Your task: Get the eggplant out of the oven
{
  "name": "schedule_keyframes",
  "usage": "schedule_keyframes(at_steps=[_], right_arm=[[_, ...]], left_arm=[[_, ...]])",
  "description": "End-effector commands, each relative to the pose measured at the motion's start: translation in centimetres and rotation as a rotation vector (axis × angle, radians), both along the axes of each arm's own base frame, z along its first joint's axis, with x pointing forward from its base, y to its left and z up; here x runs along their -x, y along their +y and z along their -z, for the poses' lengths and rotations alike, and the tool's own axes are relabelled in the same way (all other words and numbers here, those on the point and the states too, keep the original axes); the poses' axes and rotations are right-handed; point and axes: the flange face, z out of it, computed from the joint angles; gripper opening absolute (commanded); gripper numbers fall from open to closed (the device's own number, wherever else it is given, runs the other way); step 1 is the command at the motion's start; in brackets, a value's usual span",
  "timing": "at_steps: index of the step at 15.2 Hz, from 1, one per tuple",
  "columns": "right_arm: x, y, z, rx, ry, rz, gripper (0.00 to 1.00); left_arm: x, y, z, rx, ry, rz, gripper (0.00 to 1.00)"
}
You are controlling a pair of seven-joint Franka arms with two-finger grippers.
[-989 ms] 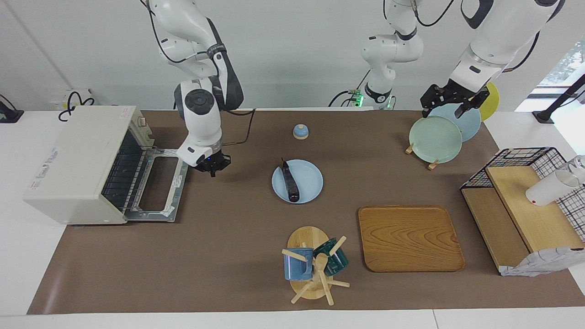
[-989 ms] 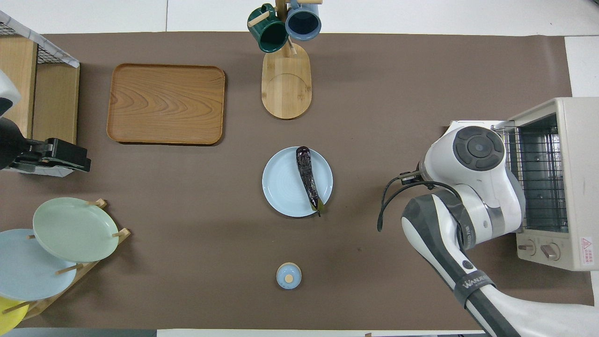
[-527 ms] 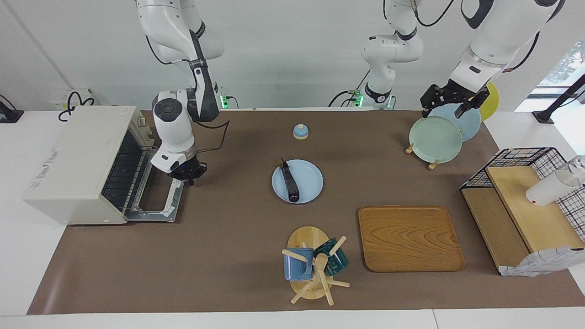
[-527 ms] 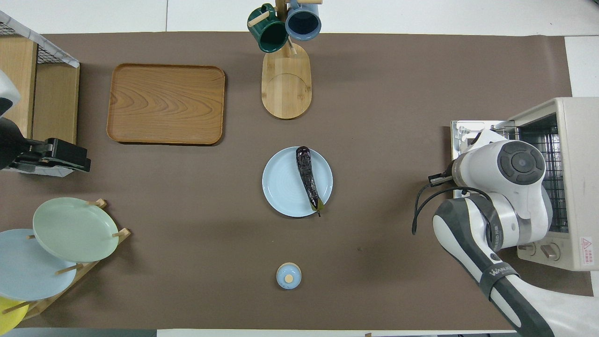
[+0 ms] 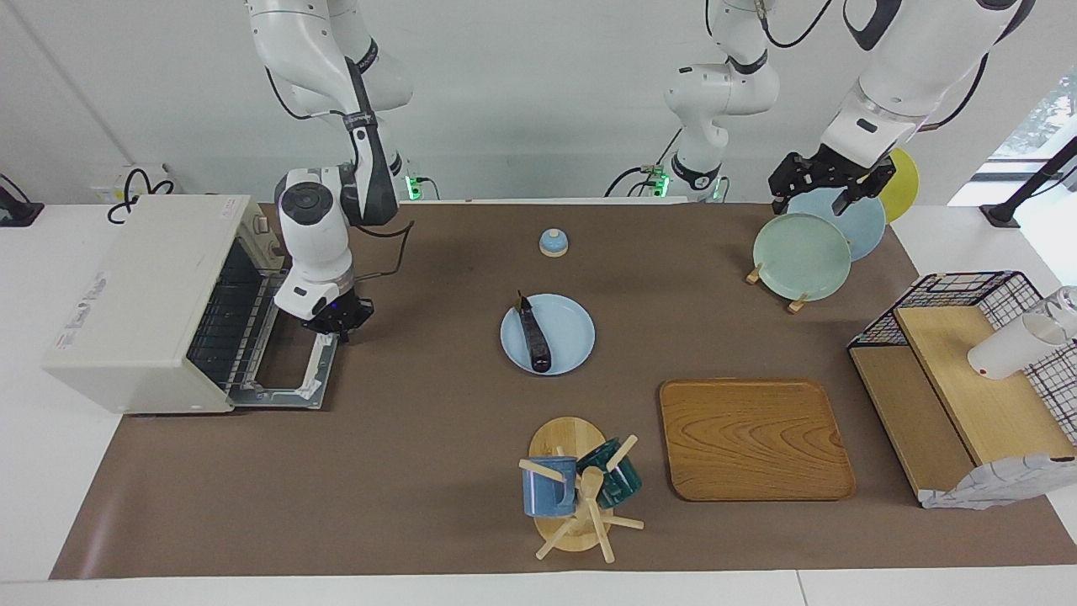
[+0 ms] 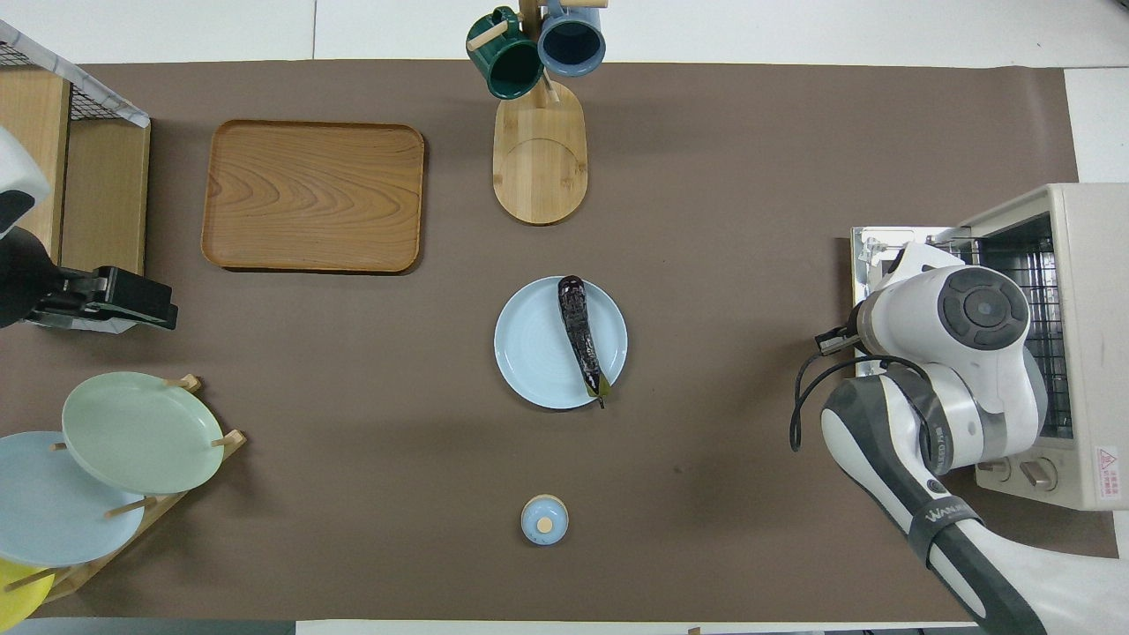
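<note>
The right tool point(image 5: 338, 324), shut, hangs over the oven point(image 5: 143, 303) door, well apart from the eggplant point(image 5: 533, 334).

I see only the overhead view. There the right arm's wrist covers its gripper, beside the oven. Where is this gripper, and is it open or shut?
Observer: The right gripper hangs low over the outer edge of the open door of the oven. Its fingertips are shut and hold nothing.
Operator: And the left gripper, does it touch the plates in the rack?
Observer: It seems not. The left gripper hovers open over the green plate, raised above it.
</note>
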Motion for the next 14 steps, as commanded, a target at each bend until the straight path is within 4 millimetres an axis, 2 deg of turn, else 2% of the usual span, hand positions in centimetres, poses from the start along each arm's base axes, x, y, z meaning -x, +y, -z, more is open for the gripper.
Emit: schedule_keyframes(at_steps=[1,2,4,7,8,10,12,14], right_arm=[[-0.6,-2.6,-1.0,0.026,-0.015,-0.050,0.00],[-0.8,-2.6,-1.2,0.029,-0.010,-0.053,0.00],[-1.9,-2.6,-3.3,0.045,0.020,-0.045,0.00],[-3.8,-2.4,-8.3,0.078,0.075,-0.028,0.00],[-4.1,-2.5,-9.7,0.083,0.084,-0.022,0.00],[-4.0,-3.4,-11.5,0.084,0.106,-0.028,0.00],[-3.5,-4.8,-12.2,0.085,0.126,-0.014,0.00],[-2.9,-6.3,-13.4,0.083,0.131,-0.024,0.00]], left_arm=[[0.9,-0.2,-0.2,0.005,0.011,-0.008,1.00],[1.0,-0.3,0.1,0.006,0.015,-0.005,1.00],[1.7,-1.1,1.3,0.015,0.012,0.005,1.00],[3.1,-4.1,3.0,0.014,-0.020,0.001,1.00],[3.8,-5.5,3.7,0.021,-0.035,0.023,1.00],[5.1,-8.5,5.0,0.043,-0.059,-0.003,1.00],[6.6,-12.1,5.6,0.044,-0.073,-0.052,1.00],[7.9,-15.4,7.2,0.054,-0.092,-0.024,1.00]])
